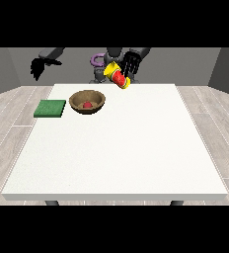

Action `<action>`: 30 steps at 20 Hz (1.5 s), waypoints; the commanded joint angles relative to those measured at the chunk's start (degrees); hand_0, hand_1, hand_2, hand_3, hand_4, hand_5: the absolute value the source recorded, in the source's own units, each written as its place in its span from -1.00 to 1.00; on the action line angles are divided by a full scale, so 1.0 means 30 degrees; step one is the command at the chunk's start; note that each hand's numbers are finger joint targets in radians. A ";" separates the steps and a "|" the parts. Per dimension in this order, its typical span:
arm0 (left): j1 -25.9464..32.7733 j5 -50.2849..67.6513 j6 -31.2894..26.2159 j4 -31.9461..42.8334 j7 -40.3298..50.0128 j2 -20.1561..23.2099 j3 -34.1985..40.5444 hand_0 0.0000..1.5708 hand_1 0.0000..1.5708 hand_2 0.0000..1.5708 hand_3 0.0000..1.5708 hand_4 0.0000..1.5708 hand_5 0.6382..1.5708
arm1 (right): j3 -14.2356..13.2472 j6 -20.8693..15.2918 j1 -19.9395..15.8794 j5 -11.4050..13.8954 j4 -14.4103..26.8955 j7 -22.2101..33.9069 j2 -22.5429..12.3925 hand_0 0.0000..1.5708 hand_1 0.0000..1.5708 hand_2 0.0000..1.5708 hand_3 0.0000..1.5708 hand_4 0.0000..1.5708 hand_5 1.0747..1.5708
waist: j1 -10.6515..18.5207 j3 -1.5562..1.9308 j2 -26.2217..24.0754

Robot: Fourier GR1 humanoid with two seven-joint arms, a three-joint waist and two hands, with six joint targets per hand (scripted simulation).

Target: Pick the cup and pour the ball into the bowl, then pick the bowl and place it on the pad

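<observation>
white counter [136, 148] on pale wood floor [8, 113], grey walls.
hand at view's right [131, 62] holds tilted cup [117, 75]; other hand's [39, 66] fingers hang relaxed; no writing readable.

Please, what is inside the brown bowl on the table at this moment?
Inside the brown bowl lies a small red ball, near the middle of its bottom. Nothing else shows in it. The bowl's near wall hides the part of the floor just behind it.

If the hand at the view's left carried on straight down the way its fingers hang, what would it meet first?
The hand at the view's left hangs fingers-down, apparently beyond the table's edge. Its way looks free; the green pad lies lower in the view, though depth is unclear.
</observation>
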 commanded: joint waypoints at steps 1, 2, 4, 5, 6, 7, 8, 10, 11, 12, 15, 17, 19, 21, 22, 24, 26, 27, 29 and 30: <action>0.2227 0.6212 0.2550 -0.2351 -0.1045 -0.0615 0.3138 -1.00 -1.00 -1.00 -1.00 -0.20 1.00 | 0.0501 -0.0343 -0.0712 0.0050 -0.0537 -0.0085 0.0903 -1.00 -1.00 -1.00 -1.00 -0.55 0.99 | -0.0239 -0.0236 0.1716; 0.2965 0.7735 0.2579 -0.2809 -0.1870 -0.0621 0.3286 -1.00 -1.00 -1.00 -1.00 -0.47 0.98 | 0.0436 -0.0672 -0.1197 0.0021 -0.0677 0.0047 0.0895 -1.00 -1.00 -1.00 -1.00 -0.55 0.99 | -0.0070 -0.0262 0.2115; 0.3727 1.0936 0.2591 -0.4071 -0.3353 -0.0631 0.3622 -1.00 -1.00 -1.00 -1.00 -1.00 0.95 | 0.0780 -0.1152 -0.1469 0.0256 -0.0849 -0.0028 0.1531 -1.00 -1.00 -1.00 -1.00 -0.61 0.99 | -0.0324 -0.0165 0.2790; 0.4208 1.2253 0.2574 -0.4601 -0.4349 -0.0634 0.3849 -1.00 -1.00 -1.00 -1.00 -1.00 0.96 | 0.0944 -0.1576 -0.1566 0.0404 -0.1090 -0.0097 0.1940 -1.00 -1.00 -1.00 -1.00 -0.64 0.99 | -0.0127 -0.0118 0.2957; 0.4607 1.3877 0.1859 -0.5421 -0.5410 -0.0637 0.3472 -1.00 -1.00 -1.00 -1.00 -1.00 0.97 | 0.1013 -0.2041 -0.1823 0.0571 -0.1081 0.0043 0.2102 -1.00 -1.00 -1.00 -1.00 -0.63 1.00 | 0.0044 -0.0040 0.2856; 0.5159 1.4965 0.1606 -0.5794 -0.6601 -0.0639 0.3509 -1.00 -1.00 -1.00 -1.00 -1.00 0.98 | 0.1046 -0.2681 -0.2267 0.0714 -0.1413 0.0320 0.2198 -1.00 -1.00 -1.00 -1.00 -0.62 1.00 | 0.0314 0.0002 0.3109; 0.5158 1.6332 0.1014 -0.6477 -0.6866 -0.0641 0.2992 -1.00 -1.00 -1.00 -1.00 -1.00 0.98 | 0.1463 -0.3680 -0.2403 0.1261 -0.1346 0.0194 0.3074 -1.00 -1.00 -1.00 -1.00 -0.68 1.00 | 0.0353 0.0082 0.3080; 0.6158 1.7641 -0.0800 -0.6871 -0.9031 -0.0643 0.3546 -1.00 -1.00 -1.00 -1.00 -1.00 0.99 | 0.1208 -0.4623 -0.2439 0.1100 -0.1352 0.0341 0.3670 -1.00 -1.00 -1.00 -1.00 -0.73 1.00 | 0.1554 0.0176 0.3445; 0.6948 1.8478 -0.0326 -0.7130 -0.9480 -0.0644 0.2549 -1.00 -1.00 -1.00 -1.00 -1.00 0.99 | 0.1591 -0.5378 -0.2866 0.1449 -0.1247 0.0493 0.4359 -1.00 -1.00 -1.00 -1.00 -0.69 1.00 | 0.1484 0.0201 0.3654; 0.7568 1.8589 -0.2191 -0.6962 -1.0869 -0.0644 0.3470 -1.00 -1.00 -1.00 -1.00 -1.00 0.99 | 0.1337 -0.5664 -0.2252 0.1317 -0.1540 0.0550 0.4381 -1.00 -1.00 -1.00 -1.00 -0.62 1.00 | 0.1941 0.0221 0.3277; 0.8517 1.9283 -0.3950 -0.6917 -1.2969 0.0323 0.3994 -1.00 -1.00 -1.00 -1.00 -1.00 0.98 | 0.1198 -0.5997 -0.2734 0.1242 -0.1031 0.0087 0.4543 -1.00 -1.00 -1.00 -1.00 -0.60 0.99 | 0.2486 0.0271 0.4000; 0.8096 1.9202 -0.3971 -0.6991 -1.1853 0.0452 0.4439 -1.00 -1.00 -1.00 -1.00 -1.00 0.98 | 0.1706 -0.7239 -0.3307 0.1728 -0.0185 -0.0001 0.5396 -1.00 -1.00 -1.00 -1.00 -0.58 0.99 | 0.2114 0.0289 0.3181; 0.7715 1.9046 -0.3567 -0.7052 -1.2494 0.0278 0.4739 -1.00 -1.00 -1.00 -1.00 -1.00 0.99 | 0.1163 -0.6436 -0.4421 0.1502 0.1773 -0.1483 0.4333 -1.00 -1.00 -1.00 -1.00 -0.61 0.99 | 0.2034 0.0296 0.4414; 0.8579 1.9832 -0.5512 -0.7395 -1.2476 0.1398 0.4955 -1.00 -1.00 -1.00 -1.00 -1.00 0.99 | 0.1229 -0.7449 -0.4538 0.1634 0.1849 -0.0975 0.4737 -1.00 -1.00 -1.00 -1.00 -0.67 0.98 | 0.2611 0.0294 0.3743; 0.8683 1.9578 -0.4951 -0.7503 -1.2570 0.1156 0.5025 -1.00 -1.00 -1.00 -1.00 -1.00 0.99 | 0.1070 -0.7495 -0.4624 0.1563 0.2741 -0.2104 0.4880 -1.00 -1.00 -1.00 -1.00 -0.67 0.98 | 0.2486 0.0297 0.4056; 0.7855 1.9744 -0.5429 -0.8400 -1.1436 0.1376 0.5195 -1.00 -1.00 -1.00 -1.00 -1.00 0.99 | 0.0798 -0.7236 -0.5426 0.1457 0.4210 -0.2640 0.4154 -1.00 -1.00 -1.00 -1.00 -0.69 0.98 | 0.2440 0.0300 0.4117; 0.7953 1.9542 -0.4904 -0.7862 -1.1501 0.1213 0.5532 -1.00 -1.00 -1.00 -1.00 -1.00 0.99 | 0.1476 -0.7424 -0.5692 0.1595 0.4382 -0.1526 0.4478 -1.00 -1.00 -1.00 -1.00 -0.76 0.97 | 0.1799 0.0296 0.3593; 0.7958 2.0227 -0.6680 -0.8699 -1.1752 0.2447 0.5681 -1.00 -1.00 -1.00 -1.00 -1.00 0.99 | 0.0511 -0.6264 -0.5696 0.1064 0.5054 -0.2518 0.3309 -1.00 -1.00 -1.00 -1.00 -0.75 0.96 | 0.2745 0.0302 0.4583; 0.7999 1.9598 -0.5729 -0.9273 -1.1047 0.1757 0.5346 -1.00 -1.00 -1.00 -1.00 -1.00 0.99 | 0.0551 -0.6125 -0.6010 0.1201 0.6455 -0.3196 0.2970 -1.00 -1.00 -1.00 -1.00 -0.80 0.97 | 0.2575 0.0304 0.4530; 0.8074 1.9865 -0.5807 -0.9134 -1.0095 0.1799 0.5645 -1.00 -1.00 -1.00 -1.00 -1.00 0.99 | 0.1144 -0.6079 -0.4905 0.1427 0.6115 -0.3719 0.3872 -1.00 -1.00 -1.00 -1.00 -0.85 0.97 | 0.1858 0.0301 0.3517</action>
